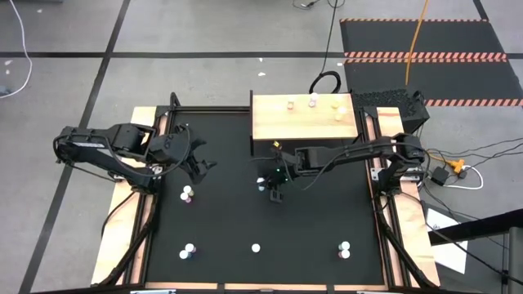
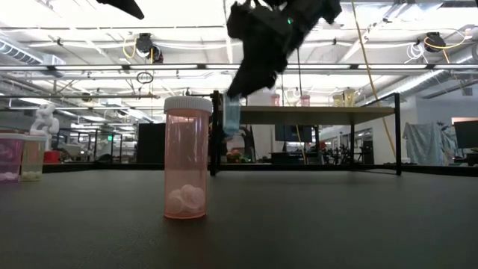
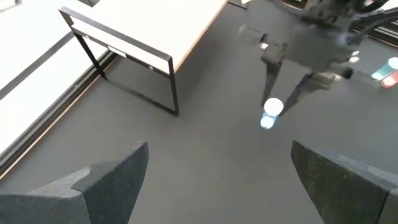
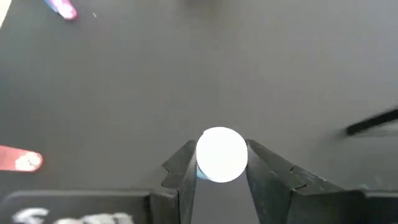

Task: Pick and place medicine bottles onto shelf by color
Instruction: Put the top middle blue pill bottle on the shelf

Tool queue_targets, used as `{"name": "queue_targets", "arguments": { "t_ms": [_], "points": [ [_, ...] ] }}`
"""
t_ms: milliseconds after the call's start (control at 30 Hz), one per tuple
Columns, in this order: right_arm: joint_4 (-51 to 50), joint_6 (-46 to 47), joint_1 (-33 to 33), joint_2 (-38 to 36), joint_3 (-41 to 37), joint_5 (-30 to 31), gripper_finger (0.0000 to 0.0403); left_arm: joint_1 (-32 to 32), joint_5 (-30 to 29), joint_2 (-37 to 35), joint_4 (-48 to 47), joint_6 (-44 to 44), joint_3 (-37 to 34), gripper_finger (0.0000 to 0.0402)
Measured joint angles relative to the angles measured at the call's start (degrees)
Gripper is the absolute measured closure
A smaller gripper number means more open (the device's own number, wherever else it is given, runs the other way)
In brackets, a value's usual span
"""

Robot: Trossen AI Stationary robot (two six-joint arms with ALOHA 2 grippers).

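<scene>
My right gripper (image 1: pixel 274 186) is shut on a small blue bottle with a white cap (image 4: pixel 222 154), in front of the shelf; the bottle also shows in the low view (image 2: pixel 232 118) and the left wrist view (image 3: pixel 272 112). The light-wood shelf (image 1: pixel 270 122) stands at the table's far side with four bottles on it (image 1: pixel 312 100). My left gripper (image 1: pixel 203 163) is open and empty, above the table's left part. Several more bottles stand upright on the black table: a pink one (image 1: pixel 187 193) near my left gripper and others along the near edge (image 1: pixel 256 247). My right gripper pinches the blue bottle between its two fingers at the top end, one finger (image 4: pixel 186 171) on each side of the white cap (image 4: pixel 239 155). The fingers come from above, pointing down. The bottle hangs below them, about upright, clear of the table (image 2: pixel 232 131).
An orange-pink bottle (image 2: pixel 185 161) stands close to the low camera. Two more bottles (image 2: pixel 21 157) stand at the low view's left edge. The shelf's thin black legs (image 3: pixel 175 93) stand on the table. Bottles stand near the near edge (image 1: pixel 189 251) (image 1: pixel 344 249).
</scene>
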Motion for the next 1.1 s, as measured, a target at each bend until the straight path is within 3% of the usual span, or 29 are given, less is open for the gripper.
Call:
{"name": "queue_targets", "arguments": {
  "t_ms": [567, 800, 1100],
  "points": [
    [-24.1, -13.0, -6.9, 0.0, 25.2, 0.0, 0.0289, 2.8, -3.4, 0.0, 0.0, 0.3, 0.0, 0.0009],
    [-26.9, -16.9, -12.6, 0.0, 32.0, 0.0, 0.0289, 3.9, -3.4, 0.0, 0.0, -1.4, 0.0, 0.0009],
    [-26.9, -12.9, -19.1, 1.8, 39.8, -0.1, 0.0289, 6.6, -3.7, 0.0, 0.0, -0.8, 0.0, 0.0009]
  ]
}}
